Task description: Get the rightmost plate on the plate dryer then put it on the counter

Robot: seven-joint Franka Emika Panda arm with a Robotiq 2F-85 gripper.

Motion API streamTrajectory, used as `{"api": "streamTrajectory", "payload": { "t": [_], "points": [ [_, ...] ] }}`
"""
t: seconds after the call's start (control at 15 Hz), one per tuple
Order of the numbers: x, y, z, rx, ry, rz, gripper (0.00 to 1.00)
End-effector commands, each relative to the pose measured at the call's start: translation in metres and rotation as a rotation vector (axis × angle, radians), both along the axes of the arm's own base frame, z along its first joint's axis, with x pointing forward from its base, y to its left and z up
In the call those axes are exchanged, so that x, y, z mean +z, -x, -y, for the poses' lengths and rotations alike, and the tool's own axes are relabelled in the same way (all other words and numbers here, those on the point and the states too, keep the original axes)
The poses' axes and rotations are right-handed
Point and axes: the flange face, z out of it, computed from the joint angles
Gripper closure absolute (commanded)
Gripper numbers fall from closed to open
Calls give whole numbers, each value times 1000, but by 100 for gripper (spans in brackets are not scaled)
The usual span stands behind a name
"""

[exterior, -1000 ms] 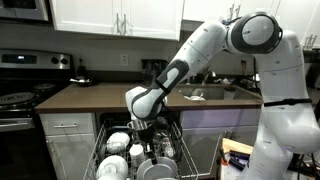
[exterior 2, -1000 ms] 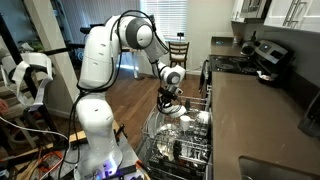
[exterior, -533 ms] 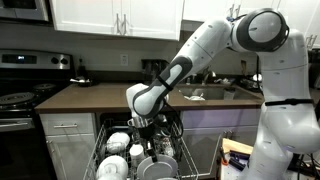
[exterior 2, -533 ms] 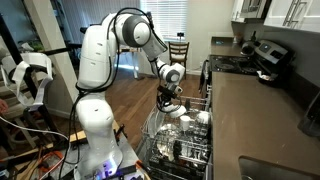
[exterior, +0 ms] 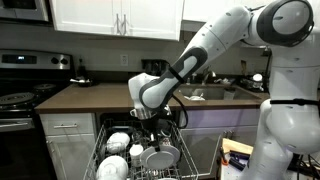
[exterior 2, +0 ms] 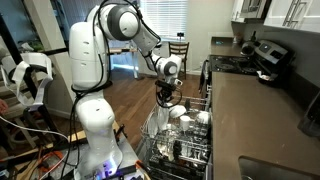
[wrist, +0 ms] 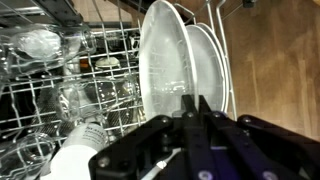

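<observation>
The plate dryer (exterior: 103, 150) is a grey wire rack pulled out below the dark brown counter (exterior: 90, 96); it also shows in an exterior view (exterior 2: 190, 152). My gripper (exterior: 151, 132) hangs over it, fingers pointing down. In the wrist view the gripper (wrist: 196, 103) is shut on the rim of a white plate (wrist: 165, 60), with a second white plate (wrist: 210, 65) standing close behind it. The held plate (exterior: 158, 157) stands upright, a little above the rack's tines, and shows in an exterior view (exterior 2: 159, 124).
White bowls and cups (exterior: 118, 142) fill the rack's other side, with clear glasses (wrist: 40, 45) in the wrist view. A black stove (exterior: 20, 97) adjoins the counter (exterior 2: 250, 112). A sink (exterior: 215, 92) is set in the counter. A wooden chair (exterior 2: 179, 50) stands behind.
The arm has risen, and the wrist and gripper sit higher over the rack. The gripped plate has come up with them out of the tines.
</observation>
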Motion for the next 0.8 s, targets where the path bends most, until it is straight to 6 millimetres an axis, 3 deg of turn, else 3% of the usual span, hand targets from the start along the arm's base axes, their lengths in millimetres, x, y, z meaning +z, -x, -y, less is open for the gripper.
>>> {"api": "streamTrajectory", "payload": {
  "t": [0.0, 0.2, 0.27, 0.67, 0.73],
  "points": [
    [34, 9, 6, -14, 112, 56, 99],
    [46, 9, 5, 4, 138, 80, 99],
    [31, 0, 6, 4, 98, 65, 94],
    [36, 2, 4, 8, 103, 73, 94],
    [38, 2, 3, 2, 126, 77, 99]
  ]
}}
